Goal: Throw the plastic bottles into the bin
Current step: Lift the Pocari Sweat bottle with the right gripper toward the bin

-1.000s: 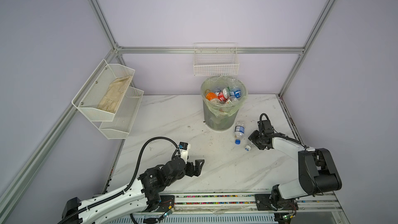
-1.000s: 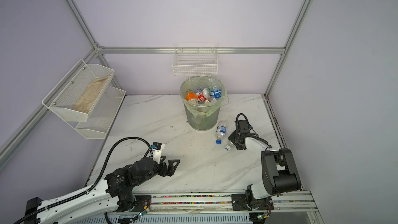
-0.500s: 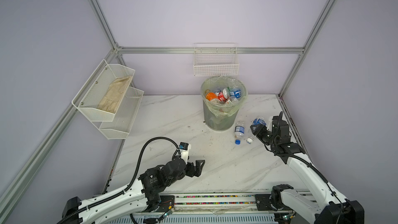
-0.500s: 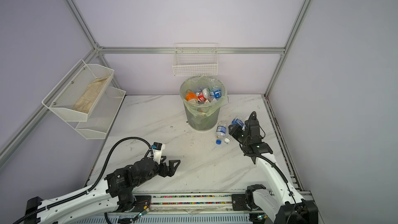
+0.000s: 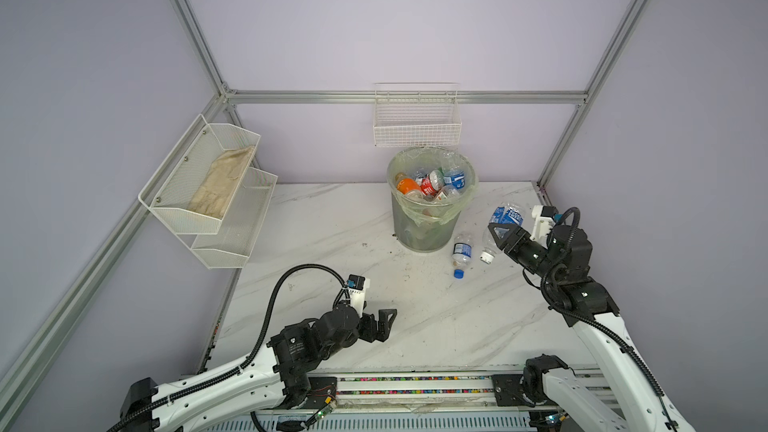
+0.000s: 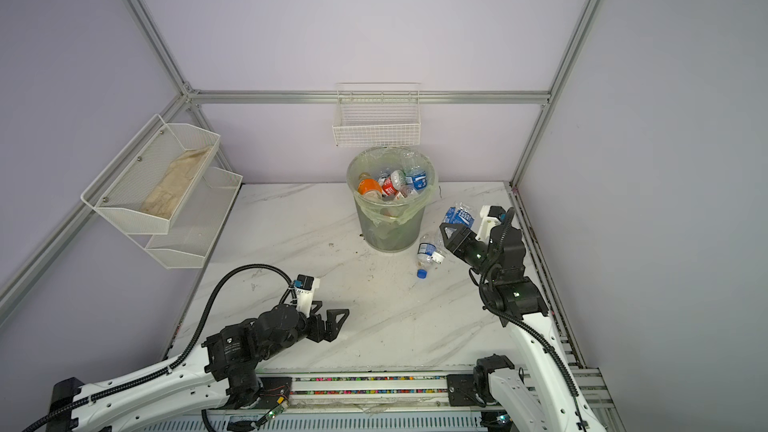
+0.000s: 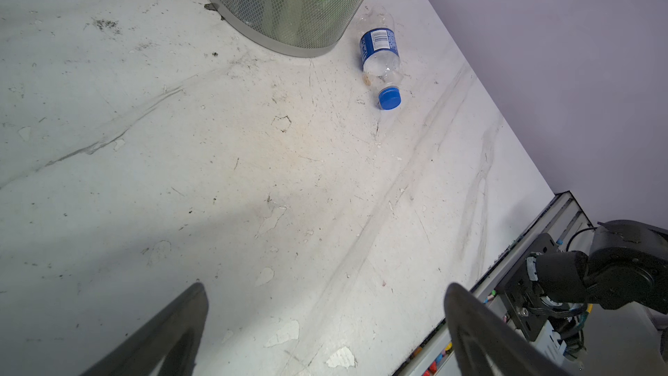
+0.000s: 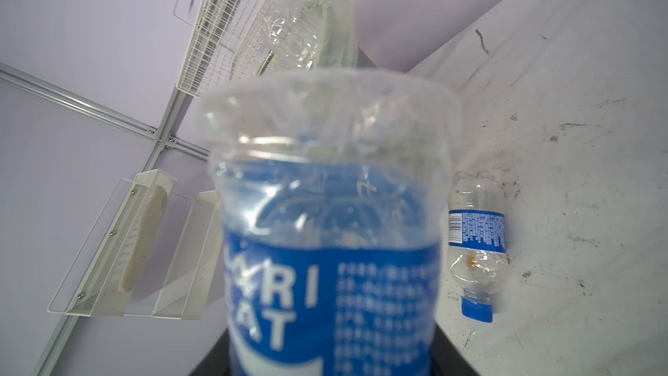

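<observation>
The marble desk carries the nearly full bin, just beyond the right fingers. A second ago these were down at the desk. Now they are raised and clenched on a blue-labelled bottle, so the carry to the bin looks next. A blue-capped bottle lies below them, not yet collected. The left fingers hang released, well apart.

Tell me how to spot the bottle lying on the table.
Find the tall grey bin with the green liner. By its foot, a small clear bottle lies flat on the table. Its cap is blue; the white-capped bottle nearby is up in the right tool.
</observation>
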Robot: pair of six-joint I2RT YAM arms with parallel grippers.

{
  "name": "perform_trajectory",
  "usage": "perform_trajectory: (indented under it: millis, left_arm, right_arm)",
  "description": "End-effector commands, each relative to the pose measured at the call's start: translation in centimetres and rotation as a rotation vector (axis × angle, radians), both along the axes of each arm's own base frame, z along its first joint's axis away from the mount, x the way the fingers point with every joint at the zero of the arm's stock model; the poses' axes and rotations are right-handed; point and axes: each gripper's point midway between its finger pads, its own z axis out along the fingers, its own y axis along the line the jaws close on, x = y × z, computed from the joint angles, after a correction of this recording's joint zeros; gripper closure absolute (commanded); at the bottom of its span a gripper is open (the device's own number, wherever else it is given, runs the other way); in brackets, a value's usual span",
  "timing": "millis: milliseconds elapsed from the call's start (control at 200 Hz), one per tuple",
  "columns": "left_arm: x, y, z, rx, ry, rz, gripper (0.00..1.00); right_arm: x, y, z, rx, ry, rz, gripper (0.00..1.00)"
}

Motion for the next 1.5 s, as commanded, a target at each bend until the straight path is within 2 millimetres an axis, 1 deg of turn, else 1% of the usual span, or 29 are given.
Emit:
perform_trajectory:
  millis: [0, 135, 235, 365, 440, 735, 835, 955, 1070, 1190, 1285, 1495]
  left_arm:
    - [0.3, -0.8, 2.1, -0.061, -0.029, 0.001, 0.00]
    - [0.4, -1.0, 1.9, -0.058, -0.028, 0.000, 0.00]
    - [0.5, -1.3, 1.8, -0.058, -0.026, -0.003, 0.00]
    - [0.6, -1.7, 1.7, -0.059, -0.024, -0.009, 0.00]
    - [0.6, -1.9, 1.7, -0.058, -0.024, -0.013, 0.00]
    - [0.8, -2.7, 1.8, -0.059, -0.025, -0.027, 0.00]
    - [0.8, -2.9, 1.8, -0.060, -0.026, -0.028, 0.00]
    - [0.9, -3.3, 1.8, -0.068, -0.028, -0.032, 0.00]
    - [1.1, -3.8, 1.9, -0.071, -0.027, -0.039, 0.00]
    - [1.2, -4.4, 1.9, -0.062, -0.025, -0.050, 0.00]
    - [1.3, -4.6, 2.1, -0.059, -0.028, -0.055, 0.00]
    - [1.3, -4.4, 2.3, -0.066, -0.036, -0.048, 0.00]
  right_arm:
    - [-0.9, 0.7, 2.6, 0.011, -0.057, 0.058, 1.00]
    - [-1.8, 1.7, 5.8, 0.029, -0.128, 0.129, 1.00]
    - [-2.4, 1.9, 7.6, 0.027, -0.162, 0.147, 1.00]
    - [-3.2, 1.9, 9.0, 0.028, -0.198, 0.156, 1.00]
    - [-3.5, 2.0, 9.4, 0.032, -0.207, 0.164, 1.00]
    - [-3.8, 2.5, 8.6, 0.036, -0.196, 0.188, 1.00]
    - [-4.0, 2.7, 8.9, 0.046, -0.203, 0.196, 1.00]
    - [-4.3, 3.4, 8.9, 0.061, -0.207, 0.219, 1.00]
    - [-4.4, 3.8, 8.3, 0.056, -0.192, 0.219, 1.00]
    - [-4.4, 5.3, 7.5, 0.057, -0.166, 0.240, 1.00]
    - [-4.6, 7.1, 6.7, 0.054, -0.147, 0.269, 1.00]
    - [-5.3, 11.0, 5.9, 0.048, -0.129, 0.320, 1.00]
